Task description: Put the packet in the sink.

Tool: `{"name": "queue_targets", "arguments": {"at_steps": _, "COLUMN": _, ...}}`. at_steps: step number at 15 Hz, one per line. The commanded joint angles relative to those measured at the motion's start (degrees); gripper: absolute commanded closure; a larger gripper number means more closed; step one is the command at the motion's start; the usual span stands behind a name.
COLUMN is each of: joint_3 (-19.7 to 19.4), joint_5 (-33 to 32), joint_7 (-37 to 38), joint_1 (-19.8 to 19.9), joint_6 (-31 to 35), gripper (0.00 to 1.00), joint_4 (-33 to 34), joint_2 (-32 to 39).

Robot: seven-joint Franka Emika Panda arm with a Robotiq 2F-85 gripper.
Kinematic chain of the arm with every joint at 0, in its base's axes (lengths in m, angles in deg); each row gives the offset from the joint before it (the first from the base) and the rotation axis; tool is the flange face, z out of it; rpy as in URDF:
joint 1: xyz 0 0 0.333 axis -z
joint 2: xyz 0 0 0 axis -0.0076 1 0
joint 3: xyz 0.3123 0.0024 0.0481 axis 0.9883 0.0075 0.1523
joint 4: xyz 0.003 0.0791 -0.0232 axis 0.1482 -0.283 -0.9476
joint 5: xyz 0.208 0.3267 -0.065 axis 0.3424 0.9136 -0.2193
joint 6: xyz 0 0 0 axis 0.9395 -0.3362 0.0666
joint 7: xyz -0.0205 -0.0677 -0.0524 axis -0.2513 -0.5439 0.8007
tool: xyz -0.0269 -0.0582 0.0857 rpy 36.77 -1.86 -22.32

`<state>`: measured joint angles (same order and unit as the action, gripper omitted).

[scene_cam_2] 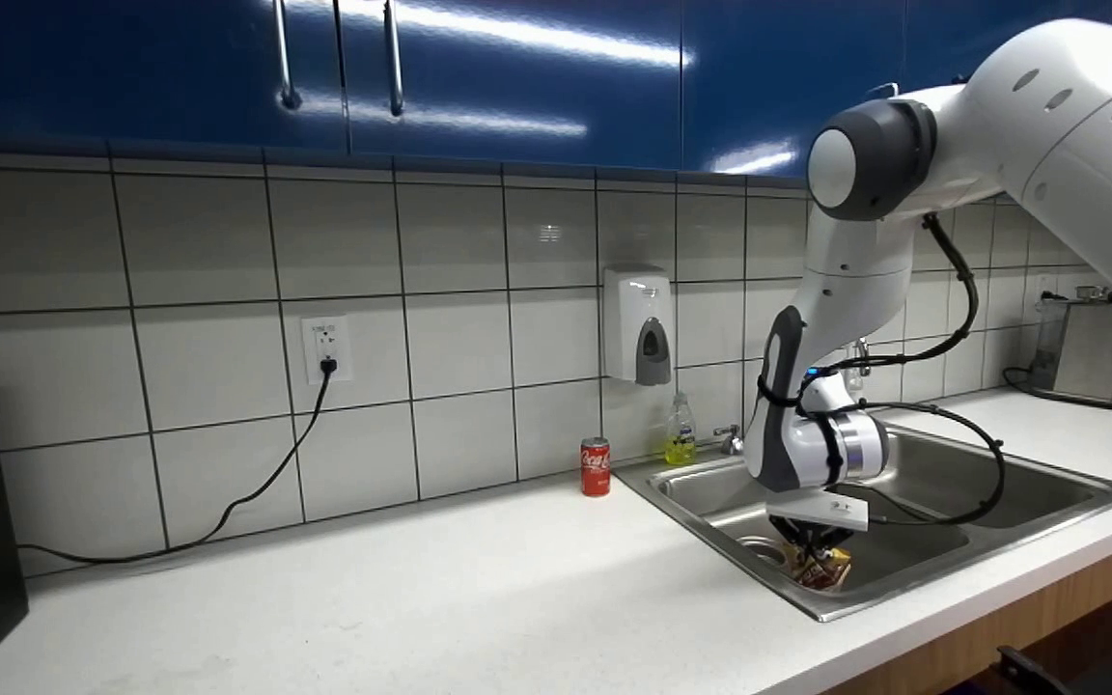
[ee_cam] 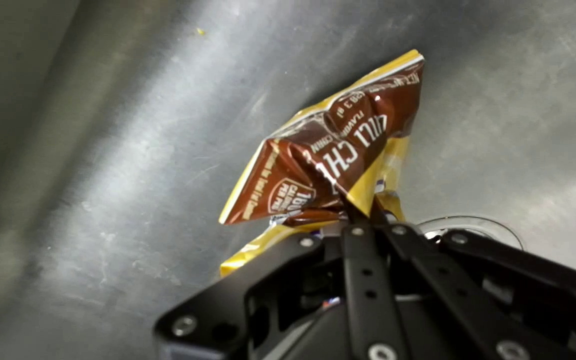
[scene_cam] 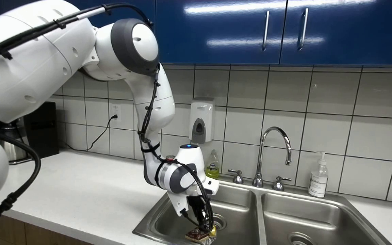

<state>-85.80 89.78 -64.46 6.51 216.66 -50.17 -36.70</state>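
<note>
The packet is a crinkled brown, yellow and white snack bag. It is inside the left basin of the steel sink (scene_cam: 260, 207) in an exterior view, low near the front wall (scene_cam: 197, 234). The packet also shows in an exterior view (scene_cam_2: 821, 571) and in the wrist view (ee_cam: 338, 150), where the sink floor (ee_cam: 118, 210) lies behind it. My gripper (ee_cam: 368, 215) points down with its fingers close together, shut on the packet's middle. The gripper also shows in both exterior views (scene_cam: 203, 224) (scene_cam_2: 812, 552). I cannot tell whether the packet touches the sink floor. The fingertips are hidden by the packet.
A round drain (scene_cam: 219, 221) is beside the packet. A chrome faucet (scene_cam: 261, 153) stands behind the basins. A dish soap bottle (scene_cam: 213, 166), a pump bottle (scene_cam: 318, 180) and a red can (scene_cam_2: 595, 467) stand along the wall. A soap dispenser (scene_cam_2: 638, 323) hangs on the tiles.
</note>
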Motion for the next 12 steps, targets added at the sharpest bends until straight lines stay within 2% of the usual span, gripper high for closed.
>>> {"name": "queue_targets", "arguments": {"at_steps": 1, "joint_3": 0.93, "joint_5": 1.89, "joint_7": -2.25, "joint_1": 1.05, "joint_6": 0.78, "gripper": 1.0, "joint_4": 1.15, "joint_2": 0.7}}
{"name": "queue_targets", "arguments": {"at_steps": 2, "joint_3": 0.78, "joint_5": 1.93, "joint_7": -2.18, "joint_1": 0.89, "joint_6": 0.65, "gripper": 0.74, "joint_4": 1.17, "joint_2": 0.78}}
{"name": "queue_targets", "arguments": {"at_steps": 3, "joint_3": 0.78, "joint_5": 2.02, "joint_7": -2.14, "joint_1": 0.84, "joint_6": 0.78, "gripper": 0.73, "joint_4": 1.13, "joint_2": 0.82}}
{"name": "queue_targets", "arguments": {"at_steps": 4, "joint_3": 0.84, "joint_5": 2.09, "joint_7": -2.19, "joint_1": 0.85, "joint_6": 0.82, "gripper": 0.68, "joint_4": 0.91, "joint_2": 0.62}}
{"name": "queue_targets", "arguments": {"at_steps": 12, "joint_3": 1.67, "joint_5": 1.97, "joint_7": -3.37, "joint_1": 0.4, "joint_6": 4.28, "gripper": 0.07, "joint_4": -2.57, "joint_2": -3.8}}
